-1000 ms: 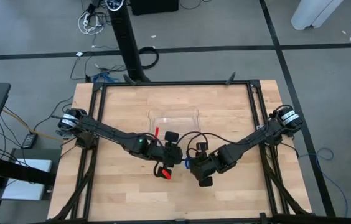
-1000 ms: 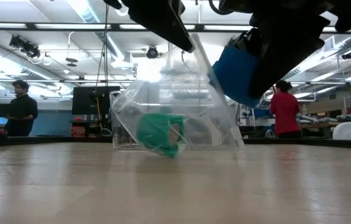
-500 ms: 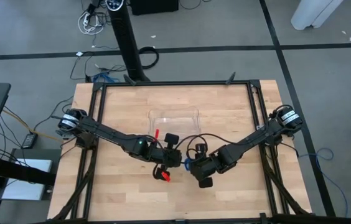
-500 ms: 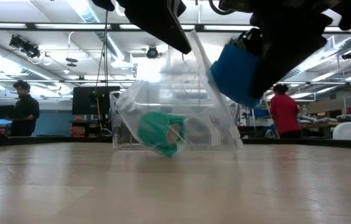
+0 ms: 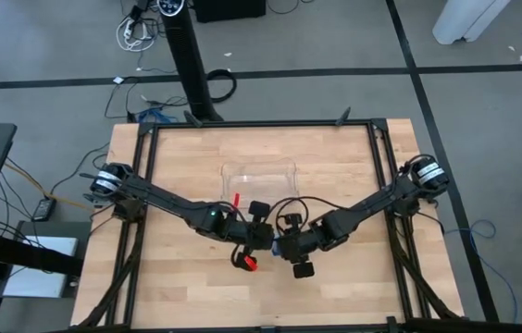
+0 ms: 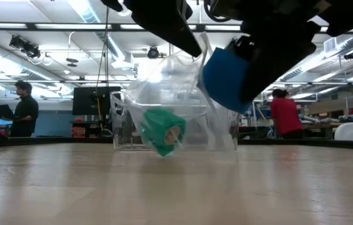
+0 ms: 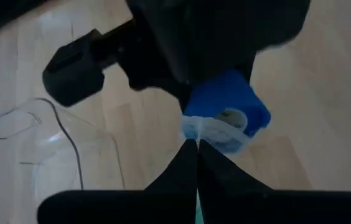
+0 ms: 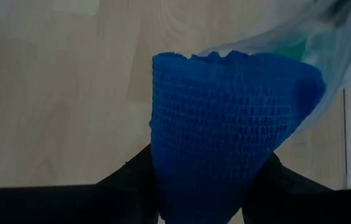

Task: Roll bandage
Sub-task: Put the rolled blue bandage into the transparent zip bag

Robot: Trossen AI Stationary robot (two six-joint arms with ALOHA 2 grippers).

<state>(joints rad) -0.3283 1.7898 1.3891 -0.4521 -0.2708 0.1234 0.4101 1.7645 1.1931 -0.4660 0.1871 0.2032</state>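
Note:
The bandage [image 6: 225, 78] is a compact blue roll, held above the middle of the table by my right gripper [image 5: 289, 248], which is part open around it. Right next to it my left gripper [image 5: 263, 242] is shut on a clear plastic bag [image 6: 183, 94]. The bag hangs below both grippers with a teal-green roll [image 6: 163, 130] in its bottom. In the left wrist view the bandage [image 7: 228, 102] shows just past my shut fingertips. My left gripper pinches a thin edge of the clear bag [image 7: 216, 132] between its fingertips, close beside the blue roll, slanting down from the table's left. The bag hangs slack below the hold. My right gripper pinches the bandage roll by its rounded sides [image 8: 163, 168] between its two fingers [image 8: 132, 174], slanting down from the table's right. The roll sticks out past the fingertips and is lifted clear of the table.
A clear plastic tray [image 5: 259, 174] stands on the table behind the grippers, toward the far edge. Bare wood lies to the left, right and near side. People stand in the room beyond the table.
My right gripper has carried the blue roll a little toward the table's left, closer to my left gripper. The green roll in the hanging bag has turned but stayed nearly in place.

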